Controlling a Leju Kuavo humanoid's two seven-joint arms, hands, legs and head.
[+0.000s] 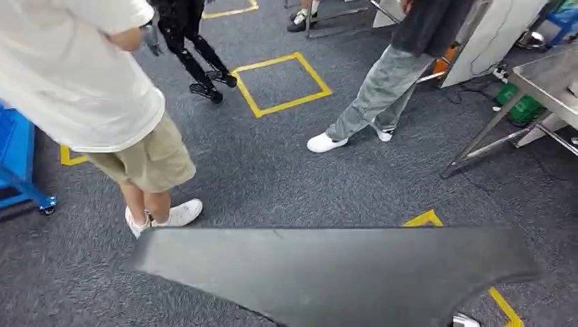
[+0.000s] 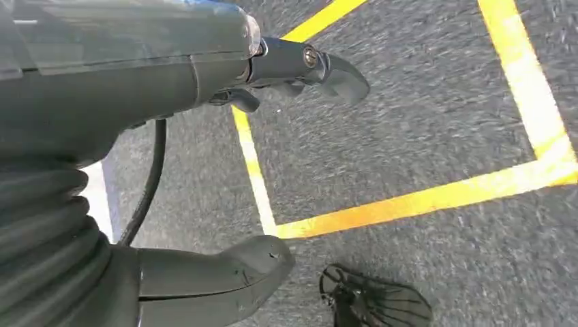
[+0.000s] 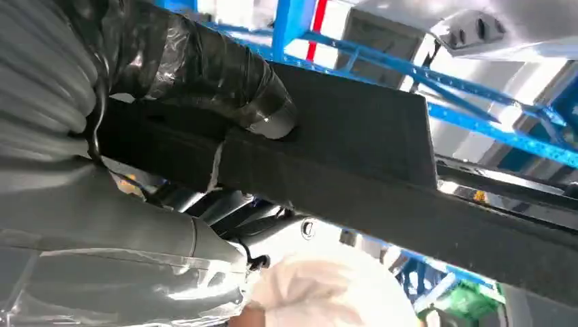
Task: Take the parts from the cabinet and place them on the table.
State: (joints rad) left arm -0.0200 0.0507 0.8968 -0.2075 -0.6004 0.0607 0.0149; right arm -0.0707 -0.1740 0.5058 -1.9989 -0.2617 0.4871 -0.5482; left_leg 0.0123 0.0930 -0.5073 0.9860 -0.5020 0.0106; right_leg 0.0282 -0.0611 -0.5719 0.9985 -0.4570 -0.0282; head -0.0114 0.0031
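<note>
A long, flat dark grey part [image 1: 341,272] lies across the lower head view, above the carpet. In the right wrist view my right hand [image 3: 191,75] grips this part [image 3: 354,136], the taped thumb pressing one face and the darker fingers [image 3: 232,211] on the other side. My left hand [image 2: 170,68] hangs over the floor, its thumb [image 2: 225,272] and fingers [image 2: 307,65] apart with nothing between them.
A person in a white shirt and khaki shorts [image 1: 82,75] stands close at the left. Another person in grey trousers [image 1: 382,88] stands further off. A metal table [image 1: 552,75] is at the right, a blue cart [image 1: 17,163] at the left. Yellow tape [image 1: 281,83] marks the floor.
</note>
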